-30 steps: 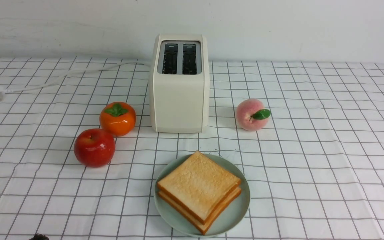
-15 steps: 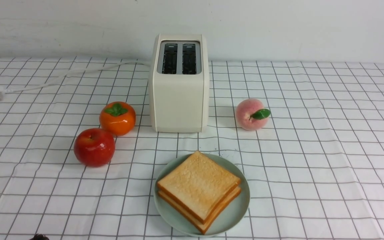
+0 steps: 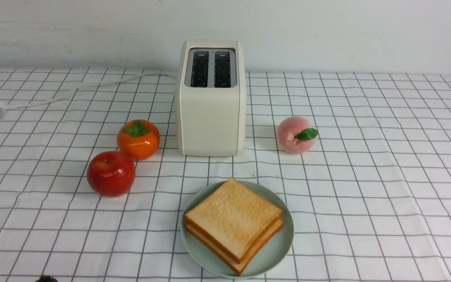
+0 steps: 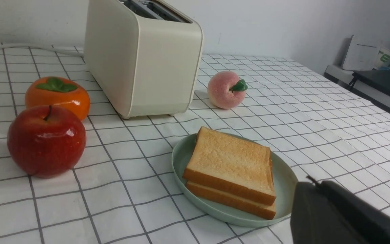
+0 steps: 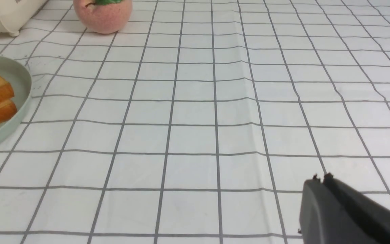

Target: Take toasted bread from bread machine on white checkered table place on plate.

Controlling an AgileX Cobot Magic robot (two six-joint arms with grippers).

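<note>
Jaws: my left gripper [image 4: 311, 183] and right gripper [image 5: 320, 179] pressed together, empty, low over the white checkered table [image 3: 366, 196] | room: bare cloth ahead of right | toasted bread [image 3: 233, 221] stacked on plate [image 3: 280, 246], bread machine [image 3: 210, 117] behind | nearby: apple [image 3: 110, 173], persimmon [image 3: 138, 139], peach [image 3: 294, 134].

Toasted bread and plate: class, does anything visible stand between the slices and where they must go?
Nothing visible does. Both slices of toasted bread already lie stacked on the plate; the bread machine slots look empty. The fruit sits off to the sides.
</note>
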